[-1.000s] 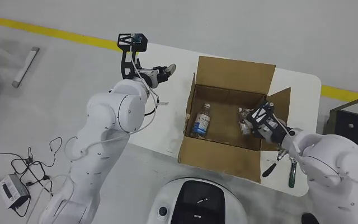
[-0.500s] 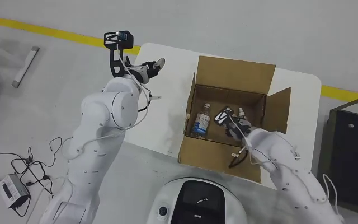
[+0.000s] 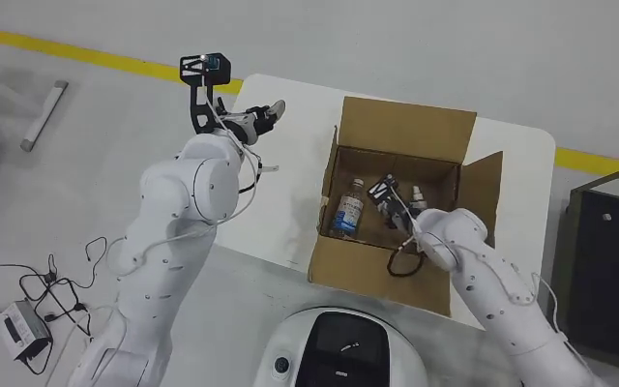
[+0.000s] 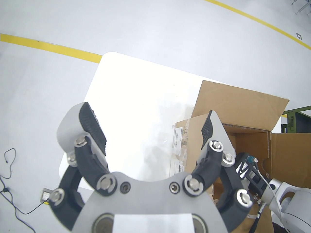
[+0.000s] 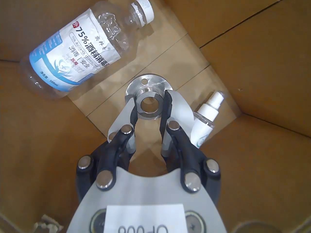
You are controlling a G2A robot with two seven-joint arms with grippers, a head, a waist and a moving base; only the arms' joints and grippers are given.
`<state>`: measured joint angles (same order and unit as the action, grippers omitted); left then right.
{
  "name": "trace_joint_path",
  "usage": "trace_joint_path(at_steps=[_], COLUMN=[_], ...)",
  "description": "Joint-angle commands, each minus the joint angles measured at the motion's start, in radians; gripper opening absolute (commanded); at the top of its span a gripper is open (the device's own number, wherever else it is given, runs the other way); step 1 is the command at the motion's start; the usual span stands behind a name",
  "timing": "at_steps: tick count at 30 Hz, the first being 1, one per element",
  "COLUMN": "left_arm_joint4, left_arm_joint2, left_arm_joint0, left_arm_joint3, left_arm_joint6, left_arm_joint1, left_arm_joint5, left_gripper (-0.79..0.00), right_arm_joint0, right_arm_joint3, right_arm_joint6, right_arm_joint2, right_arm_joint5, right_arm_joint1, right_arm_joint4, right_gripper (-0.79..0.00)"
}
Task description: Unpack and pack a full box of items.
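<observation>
A: Where do we have the right gripper (image 5: 150, 109)?

B: Down inside the box (image 3: 406, 126), which sits right of centre in the top view. Its fingers (image 5: 167, 105) are drawn narrow onto a metal ring (image 5: 148, 103), one on each side of the ring's hub.

A: How much room do we have around it?

B: There are brown walls on every side. The bottle (image 5: 80, 49) lies on its side on the box floor, apart from the ring. In the top view it lies along the box's left wall, with its white cap toward the top of the frame. The spray bottle (image 5: 206, 120) lies just beside one finger, close to a corner. We cannot tell whether the two touch.

A: And the flaps?

B: In the top view, the rear flap stands up along the box's upper edge and the right flap splays outward toward the table's right end. The near wall sits close to the lower edge of the table (image 3: 290, 145).

A: What about the left gripper (image 4: 148, 112)?

B: We see it spread wide and holding nothing, in the upper left of the top view, over the table's left end. Bare white tabletop lies between it and the box's left wall. Past the table edge is grey floor with a yellow line (image 3: 97, 56).
</observation>
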<state>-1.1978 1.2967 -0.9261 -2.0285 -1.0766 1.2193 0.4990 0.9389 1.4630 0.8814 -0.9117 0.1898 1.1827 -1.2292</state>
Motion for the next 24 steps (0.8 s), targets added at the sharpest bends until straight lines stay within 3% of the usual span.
trace_joint_path(at_steps=[1,4,5,7,10,14,18,21,22,24], left_arm_joint4=[0.000,0.000,0.000,0.000,0.000,0.000,0.000,0.000,0.000,0.000], left_arm_joint2=[0.000,0.000,0.000,0.000,0.000,0.000,0.000,0.000,0.000,0.000], left_arm_joint0=[0.000,0.000,0.000,0.000,0.000,0.000,0.000,0.000,0.000,0.000], left_arm_joint3=[0.000,0.000,0.000,0.000,0.000,0.000,0.000,0.000,0.000,0.000], left_arm_joint6=[0.000,0.000,0.000,0.000,0.000,0.000,0.000,0.000,0.000,0.000], left_arm_joint1=[0.000,0.000,0.000,0.000,0.000,0.000,0.000,0.000,0.000,0.000], left_arm_joint5=[0.000,0.000,0.000,0.000,0.000,0.000,0.000,0.000,0.000,0.000], left_gripper=[0.000,0.000,0.000,0.000,0.000,0.000,0.000,0.000,0.000,0.000], right_arm_joint0=[-0.014,-0.027,-0.031,-0.037,-0.042,-0.043,-0.036,-0.016,-0.005,0.033], right_arm_joint3=[-0.023,-0.044,-0.050,-0.060,-0.067,-0.070,-0.053,0.021,0.073,0.187], right_arm_joint6=[0.004,0.003,0.004,0.004,0.002,-0.001,-0.003,-0.022,-0.033,-0.045], right_arm_joint2=[0.010,0.022,0.025,0.029,0.031,0.028,0.013,-0.023,-0.045,-0.099], right_arm_joint5=[0.005,0.007,0.012,0.020,0.023,0.029,0.032,0.031,0.033,0.041], right_arm_joint1=[0.006,0.013,0.015,0.019,0.023,0.025,0.024,0.016,0.012,-0.001], right_arm_joint4=[0.007,0.012,0.015,0.018,0.022,0.019,0.019,0.018,0.023,0.018], right_gripper=[-0.785,-0.773,-0.665,-0.520,-0.409,-0.348,-0.336,-0.391,-0.428,-0.650])
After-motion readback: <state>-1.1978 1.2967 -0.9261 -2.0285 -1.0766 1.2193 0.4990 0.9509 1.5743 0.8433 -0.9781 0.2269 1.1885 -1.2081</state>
